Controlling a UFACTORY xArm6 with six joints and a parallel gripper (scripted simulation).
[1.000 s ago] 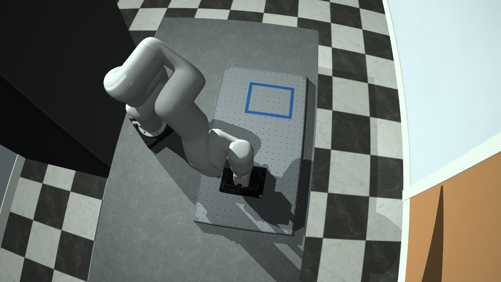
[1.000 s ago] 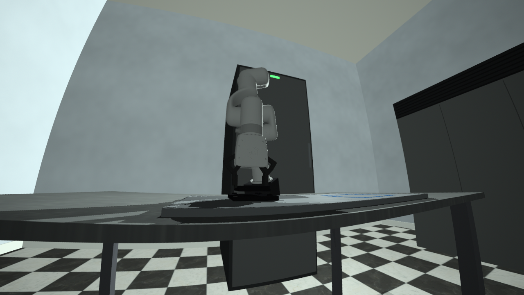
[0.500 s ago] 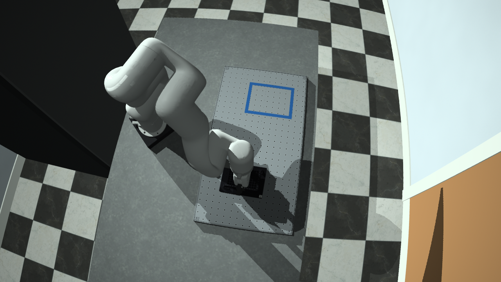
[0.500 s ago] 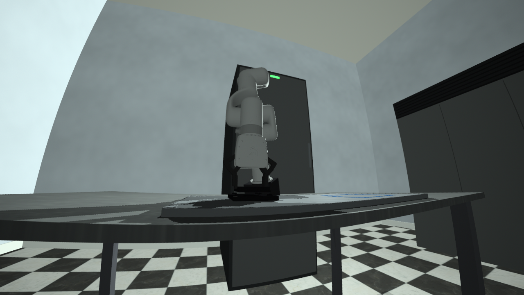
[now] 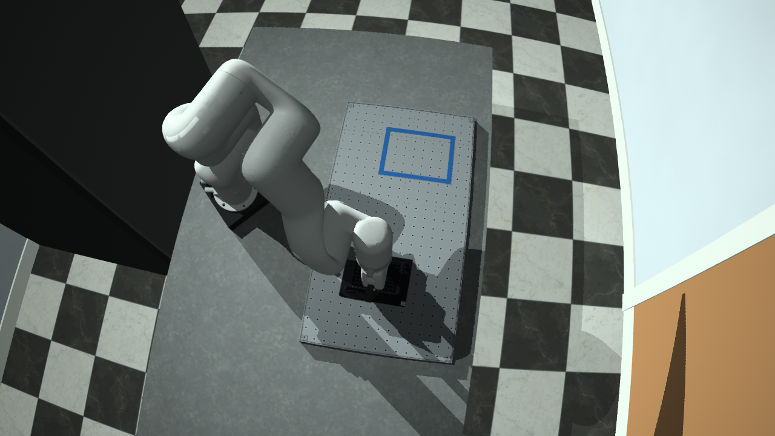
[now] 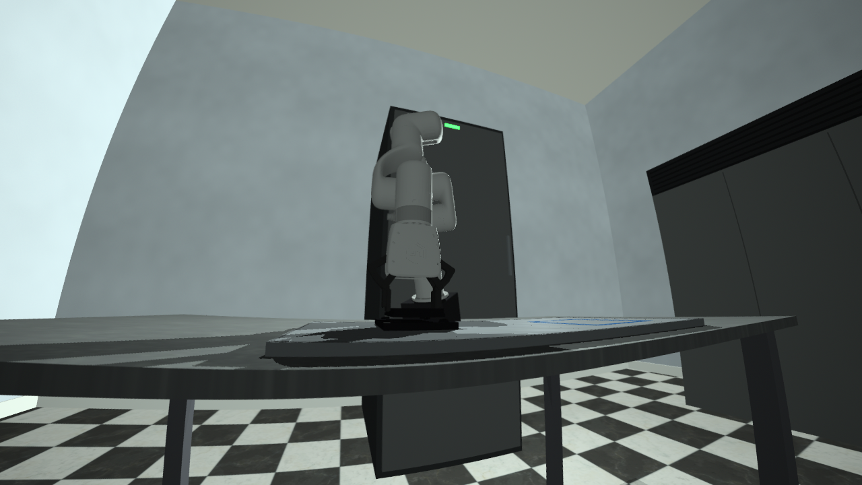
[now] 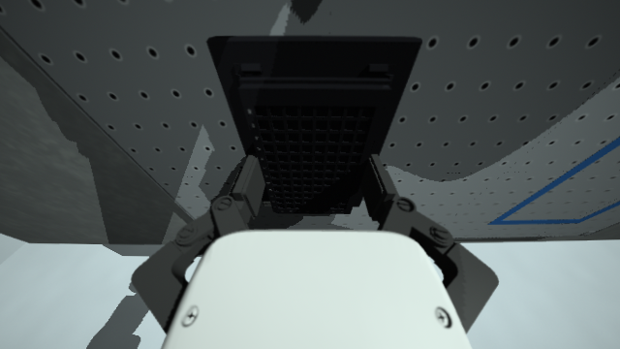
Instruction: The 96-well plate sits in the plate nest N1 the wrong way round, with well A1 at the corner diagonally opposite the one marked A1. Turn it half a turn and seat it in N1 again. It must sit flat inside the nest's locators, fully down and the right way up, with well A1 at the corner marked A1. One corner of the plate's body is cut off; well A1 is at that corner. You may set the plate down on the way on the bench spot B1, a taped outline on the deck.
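My fingers are closed on the two long sides of the dark 96-well plate (image 7: 310, 160), holding it. In the exterior view the plate sits low over the black plate nest N1 (image 6: 419, 323); I cannot tell whether they touch. The nest rests on the pale perforated deck (image 5: 433, 227), near its end closest to the exterior camera. The blue taped outline B1 (image 5: 416, 155) lies well apart from the nest, toward the deck's far end. The deck lies on the dark desk (image 5: 227, 336).
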